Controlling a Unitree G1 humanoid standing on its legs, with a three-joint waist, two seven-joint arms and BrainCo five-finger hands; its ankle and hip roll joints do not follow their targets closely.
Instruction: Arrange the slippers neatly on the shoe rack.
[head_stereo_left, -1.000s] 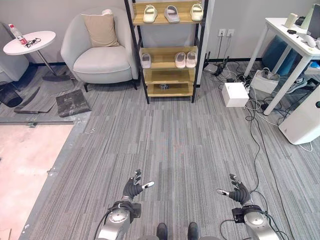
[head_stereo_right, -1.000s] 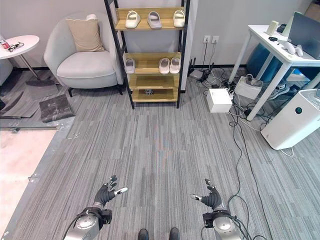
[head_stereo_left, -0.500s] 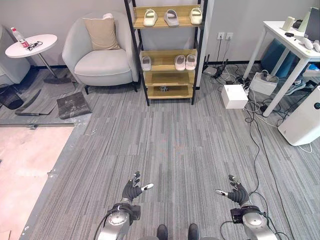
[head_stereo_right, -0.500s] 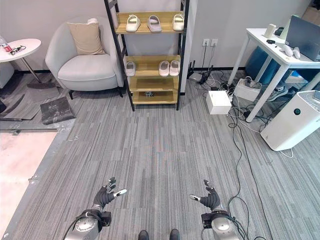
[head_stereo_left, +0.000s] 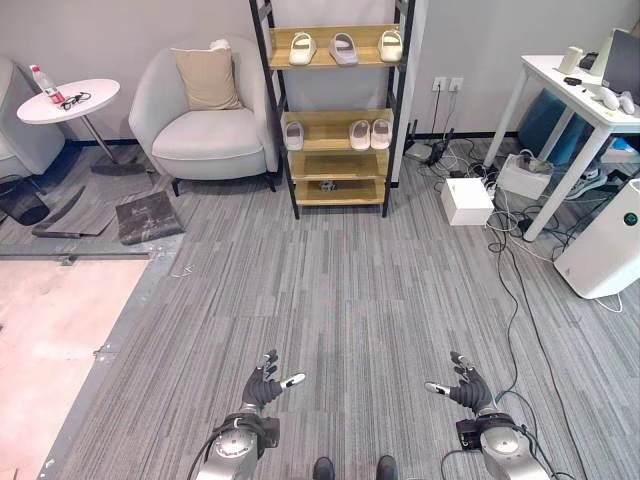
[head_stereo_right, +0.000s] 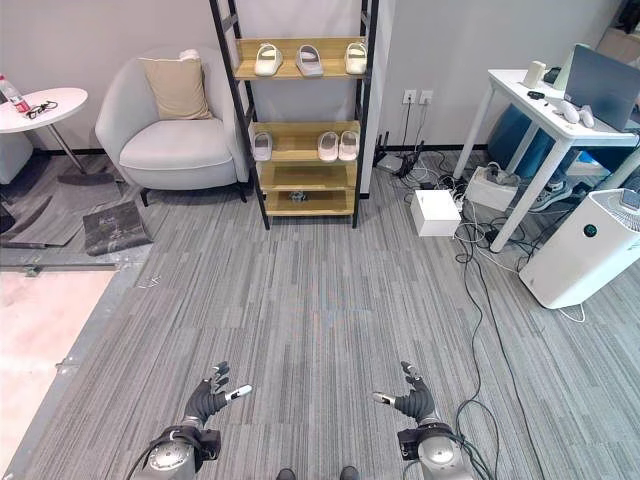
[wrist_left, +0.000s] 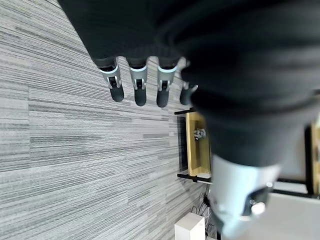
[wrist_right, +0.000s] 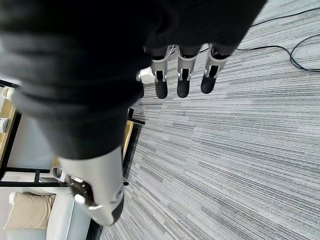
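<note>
Left eye: shoe rack (head_stereo_left: 340, 110) far centre, slippers (head_stereo_left: 343, 48) on top shelf, more on middle shelf.
Right eye: left hand (head_stereo_right: 206, 402) and right hand (head_stereo_right: 412, 402) near, over carpet, well apart from rack.
Left wrist: fingers (wrist_left: 138, 86) straight, empty.
Right wrist: fingers (wrist_right: 183, 81) straight, empty.

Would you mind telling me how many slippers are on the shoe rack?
6: three on the top shelf, three on the middle shelf. Others may be hidden.
</note>
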